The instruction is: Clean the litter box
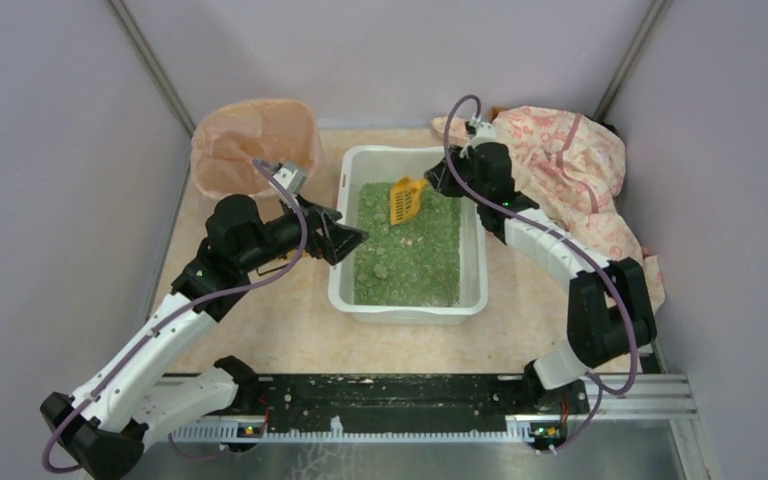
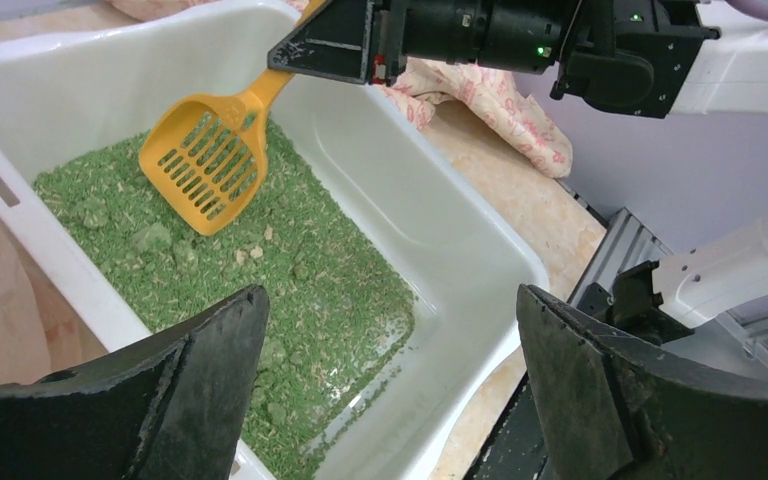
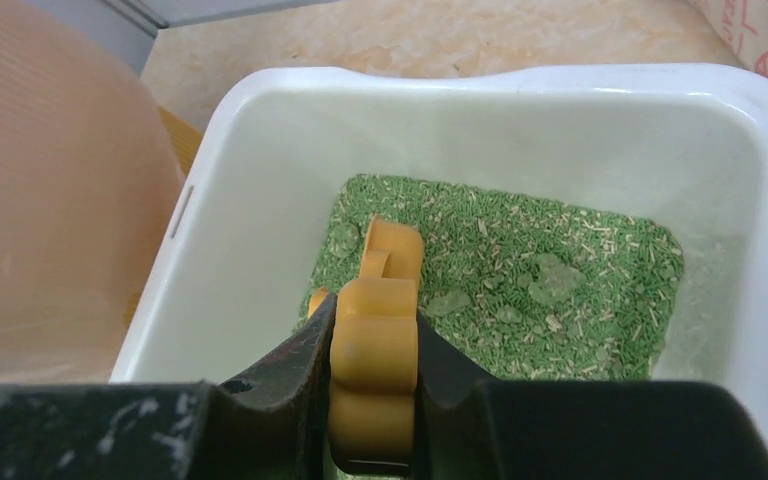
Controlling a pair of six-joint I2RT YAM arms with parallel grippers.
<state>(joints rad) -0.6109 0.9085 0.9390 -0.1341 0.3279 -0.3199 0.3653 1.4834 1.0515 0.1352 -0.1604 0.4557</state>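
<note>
The white litter box [image 1: 409,301] sits mid-table with green litter and clumps inside; it also shows in the left wrist view [image 2: 465,215] and the right wrist view [image 3: 250,190]. My right gripper [image 1: 438,180] is shut on the handle of the orange-yellow slotted scoop [image 1: 406,199], whose head hangs above the litter at the far end. The scoop also shows in the left wrist view [image 2: 207,165] and its handle in the right wrist view [image 3: 375,345]. My left gripper [image 1: 352,238] is open and empty, hovering over the box's left rim.
A round bin lined with a peach bag [image 1: 255,145] stands at the far left of the box. A pink patterned cloth [image 1: 570,160] lies at the far right. A metal rail [image 1: 420,405] runs along the near edge.
</note>
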